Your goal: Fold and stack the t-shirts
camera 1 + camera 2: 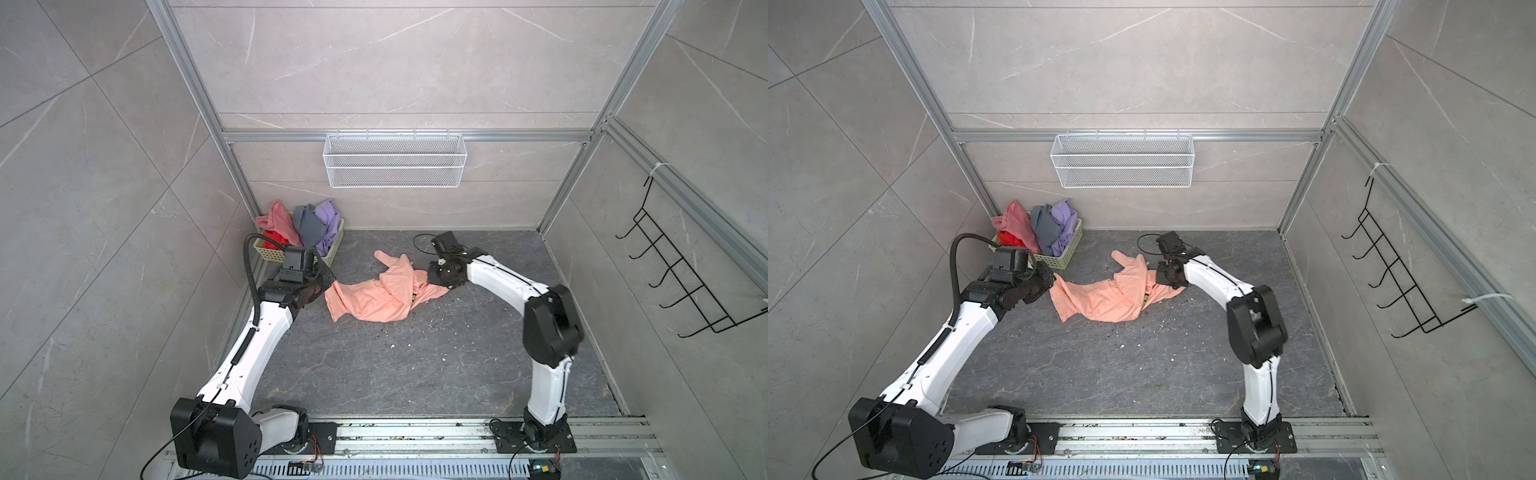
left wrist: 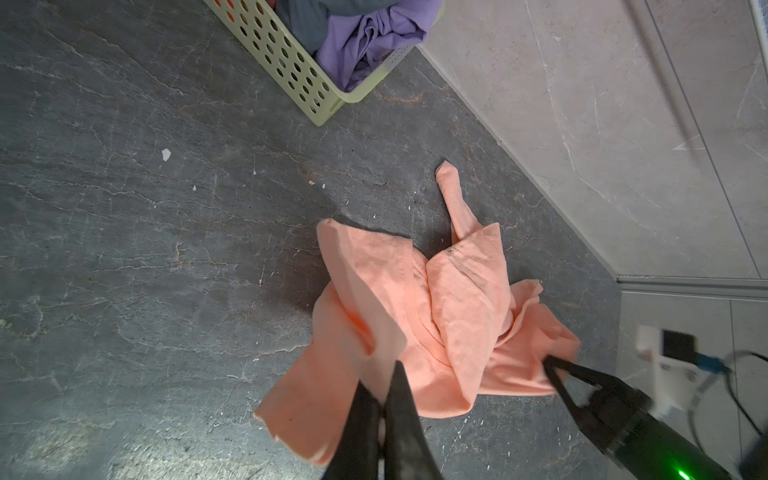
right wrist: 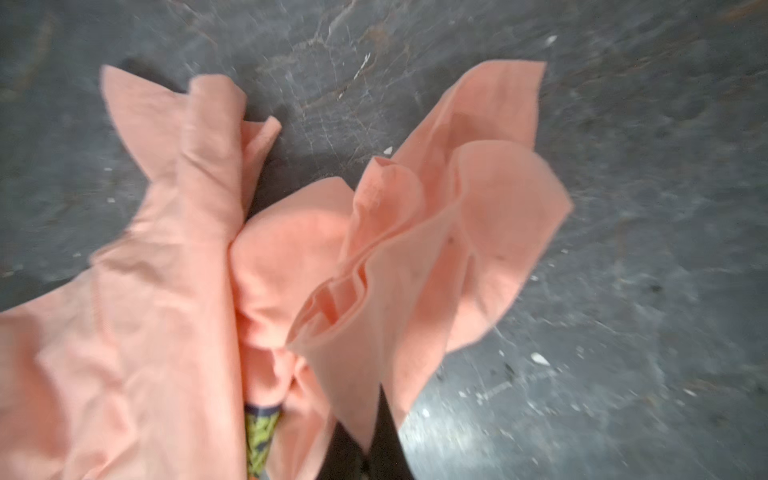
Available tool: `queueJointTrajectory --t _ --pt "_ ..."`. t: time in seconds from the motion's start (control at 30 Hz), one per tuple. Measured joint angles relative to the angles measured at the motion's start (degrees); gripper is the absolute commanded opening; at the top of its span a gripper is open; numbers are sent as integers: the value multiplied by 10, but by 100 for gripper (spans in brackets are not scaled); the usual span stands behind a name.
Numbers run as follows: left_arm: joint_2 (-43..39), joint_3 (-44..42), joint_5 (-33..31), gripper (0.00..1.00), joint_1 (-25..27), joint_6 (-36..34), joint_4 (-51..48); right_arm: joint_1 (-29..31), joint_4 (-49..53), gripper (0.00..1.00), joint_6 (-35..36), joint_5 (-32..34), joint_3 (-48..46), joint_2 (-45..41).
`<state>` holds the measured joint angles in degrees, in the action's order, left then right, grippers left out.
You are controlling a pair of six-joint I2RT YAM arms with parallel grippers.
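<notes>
Reaching in from the left, I begin at the far left corner of the dark stone-look table [image 1: 415,365], where the pale yellow-green basket [image 1: 266,248] sits by the walls. Four shirts are bundled in it. The dusty pink t-shirt [image 1: 277,222] spills over the left rim, and the red t-shirt [image 1: 274,241] lies low beneath it. The grey t-shirt [image 1: 309,228] is in the middle, and the lavender t-shirt [image 1: 328,222] drapes over the right end.

Just in front of the basket is my left gripper [image 2: 384,376]. In the left wrist view its jaws are pinched together on a bunched edge of the peach-orange t-shirt [image 1: 374,299], and the cloth rises to meet them.

The shirt lies crumpled, not flat, across the middle of the table between my two arms. One narrow end points toward the back wall. A strip of its green-yellow graphic [image 3: 259,432] peeks out from a fold near the right end.

At that right end my right gripper [image 2: 555,368] is clamped on the cloth too. The left wrist view shows its jaws meeting at the shirt's edge. The right wrist view is blurred, but it shows folds of peach cloth fanning up from where that gripper holds.
</notes>
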<state>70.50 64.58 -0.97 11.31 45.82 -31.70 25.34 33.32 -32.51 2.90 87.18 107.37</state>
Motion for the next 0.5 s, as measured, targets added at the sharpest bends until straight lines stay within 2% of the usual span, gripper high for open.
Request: queueJointTrajectory --t 0.17,0.27,0.37,0.5 --pt "-44 0 -5 0 0 5 -50 -76 -25 0 -15 -7 -99 -196" --pt "-70 9 -1 0 0 11 -61 -82 -31 0 -13 -3 -108 -261" --pt "-58 45 17 0 0 12 -43 -77 -41 0 0 -4 -55 -252" --pt "31 142 55 0 0 8 9 -83 -73 0 21 -18 103 -148"
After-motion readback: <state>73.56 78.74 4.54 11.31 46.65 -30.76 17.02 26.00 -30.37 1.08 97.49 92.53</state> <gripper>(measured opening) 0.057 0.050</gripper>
